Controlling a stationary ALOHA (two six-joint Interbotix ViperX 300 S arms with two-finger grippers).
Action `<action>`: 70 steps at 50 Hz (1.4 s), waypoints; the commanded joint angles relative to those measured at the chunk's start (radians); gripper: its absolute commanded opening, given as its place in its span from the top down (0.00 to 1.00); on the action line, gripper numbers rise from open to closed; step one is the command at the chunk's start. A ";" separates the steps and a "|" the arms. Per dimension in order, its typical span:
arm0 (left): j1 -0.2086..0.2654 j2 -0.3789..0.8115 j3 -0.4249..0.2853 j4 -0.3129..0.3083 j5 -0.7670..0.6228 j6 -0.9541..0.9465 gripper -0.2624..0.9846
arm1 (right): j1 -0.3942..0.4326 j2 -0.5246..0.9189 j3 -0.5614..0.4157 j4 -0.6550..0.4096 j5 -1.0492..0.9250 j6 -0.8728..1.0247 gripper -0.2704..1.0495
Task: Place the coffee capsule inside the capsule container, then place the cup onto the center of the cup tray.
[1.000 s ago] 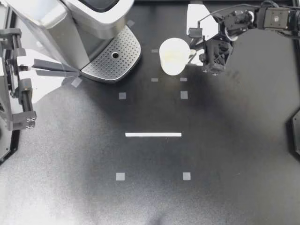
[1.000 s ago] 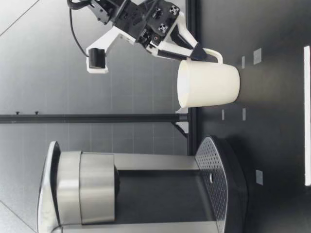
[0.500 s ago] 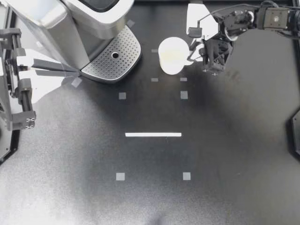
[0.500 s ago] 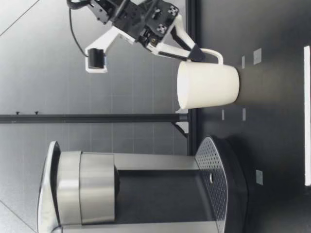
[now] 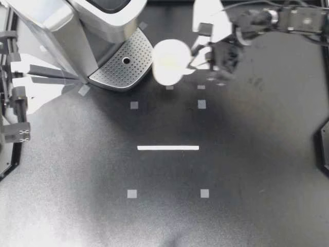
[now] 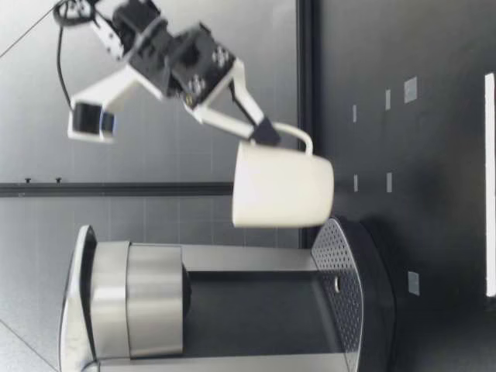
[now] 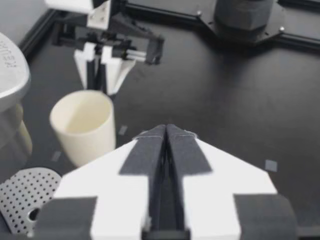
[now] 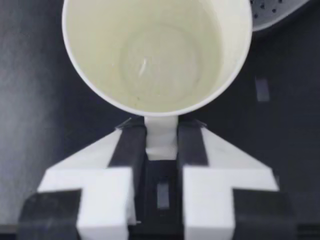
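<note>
A cream cup hangs in the air just beside the perforated cup tray of the coffee machine. My right gripper is shut on the cup's handle. In the right wrist view the handle sits pinched between both fingers, and the cup is empty and upright. The low view has the cup clear of the table, level with the tray and beside it. My left gripper rests shut at the machine's side; its fingers are pressed together on nothing. No capsule shows.
A white tape line and small grey tape squares mark the black table. The machine's brew head overhangs the tray. Black frame rails border the table's sides.
My right gripper closed on the handle, lifted the cup off the table and carried it toward the machine's tray. The left arm shifted only slightly.
</note>
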 commanded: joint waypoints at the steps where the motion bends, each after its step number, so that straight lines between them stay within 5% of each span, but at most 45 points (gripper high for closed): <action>1: -0.002 -0.002 -0.009 0.005 -0.006 0.000 0.70 | 0.015 0.012 -0.061 0.003 -0.005 0.002 0.69; 27: -0.002 -0.014 -0.005 0.003 0.000 0.002 0.70 | 0.028 0.184 -0.265 0.000 0.003 0.003 0.69; 70: -0.002 -0.023 0.006 0.003 0.000 0.002 0.70 | 0.043 0.276 -0.368 -0.057 -0.054 0.008 0.69</action>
